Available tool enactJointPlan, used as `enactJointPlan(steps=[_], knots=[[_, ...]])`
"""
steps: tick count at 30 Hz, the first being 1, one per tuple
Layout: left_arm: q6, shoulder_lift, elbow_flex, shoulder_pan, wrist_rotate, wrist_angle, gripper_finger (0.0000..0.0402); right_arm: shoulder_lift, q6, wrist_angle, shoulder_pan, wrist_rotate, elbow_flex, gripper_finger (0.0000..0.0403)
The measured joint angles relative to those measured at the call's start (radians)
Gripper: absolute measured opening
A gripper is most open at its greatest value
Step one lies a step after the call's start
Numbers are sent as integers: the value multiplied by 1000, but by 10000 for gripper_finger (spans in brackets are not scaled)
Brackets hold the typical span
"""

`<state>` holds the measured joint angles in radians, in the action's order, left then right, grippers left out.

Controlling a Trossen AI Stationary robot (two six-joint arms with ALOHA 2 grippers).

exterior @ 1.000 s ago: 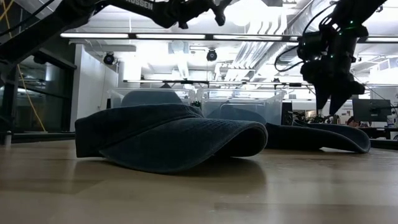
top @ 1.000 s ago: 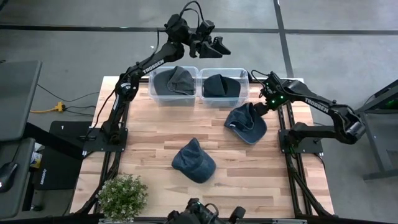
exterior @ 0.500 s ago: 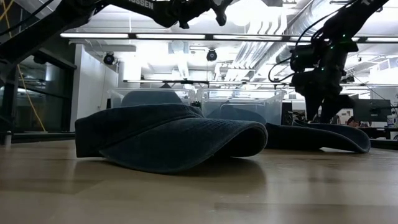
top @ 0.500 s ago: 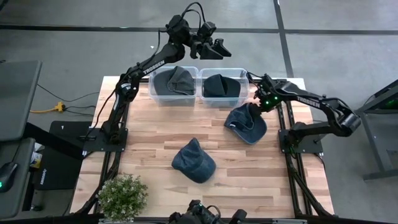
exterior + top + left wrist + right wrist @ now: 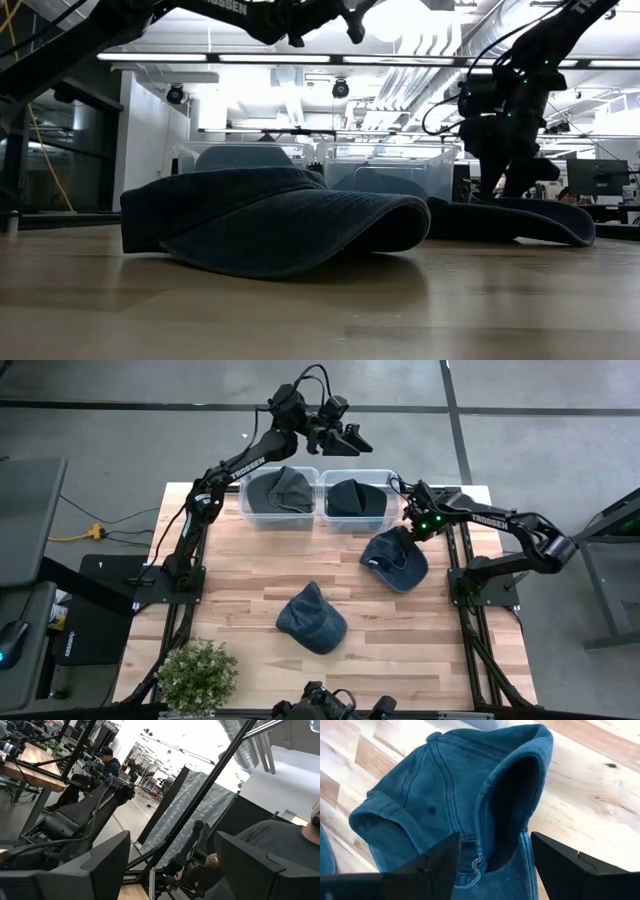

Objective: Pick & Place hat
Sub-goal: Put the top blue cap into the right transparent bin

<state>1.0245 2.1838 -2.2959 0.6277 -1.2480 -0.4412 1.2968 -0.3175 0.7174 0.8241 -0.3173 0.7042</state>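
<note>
Right pincer (image 5: 408,528) low over the far edge of a blue hat (image 5: 394,558), fingers (image 5: 565,865) spread wide to either side of its crown opening, not yet touching cloth. Hat lying on the wooden surface (image 5: 240,575), just in front of the right bin (image 5: 359,499). Second hat (image 5: 311,617) nearer the middle. One hat in each bin. Left pincer (image 5: 350,438) raised beyond the bins, parted, empty.
</note>
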Motion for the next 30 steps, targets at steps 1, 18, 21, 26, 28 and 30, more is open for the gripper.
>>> enactJointPlan(steps=[1,18,21,26,28,30], knots=[[0,0,0,0,0,0,286,0,-9,-3,-13,15,0,234],[5,0,0,0,10,0,286,0,-156,-38,-193,233,-7,234],[9,0,0,0,12,-2,286,0,-198,-77,-211,231,-53,234],[13,0,0,0,12,-1,286,-2,-229,-126,-239,240,-110,234],[13,0,0,0,12,-1,286,-2,-240,-130,-247,243,-119,234],[13,0,0,0,12,0,286,-2,-253,-130,-251,257,-122,231]])
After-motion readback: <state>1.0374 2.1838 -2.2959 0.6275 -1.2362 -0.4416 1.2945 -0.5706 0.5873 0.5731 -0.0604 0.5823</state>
